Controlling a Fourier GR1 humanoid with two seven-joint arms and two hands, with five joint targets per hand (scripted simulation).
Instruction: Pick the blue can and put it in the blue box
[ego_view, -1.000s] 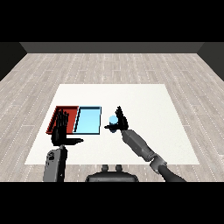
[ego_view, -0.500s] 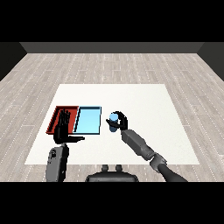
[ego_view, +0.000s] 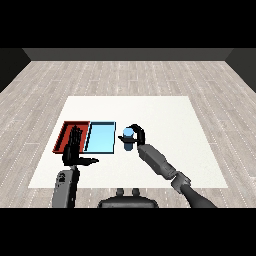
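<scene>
The blue can (ego_view: 128, 134) stands just right of the light blue tray (ego_view: 101, 138), and my right hand (ego_view: 136, 139) is curled round it, fingers over its top and side. I cannot tell whether the can rests on the table or is lifted. The red tray (ego_view: 66, 133) lies left of the blue one. My left hand (ego_view: 74, 148) is held upright with straight fingers over the red tray's near right corner, holding nothing.
Both trays sit side by side on the left part of the white table (ego_view: 165, 120). Wooden floor surrounds the table. My right forearm (ego_view: 159, 161) comes in from the lower right.
My right hand has closed its fingers round the blue can. The left hand has moved a little to the right.
</scene>
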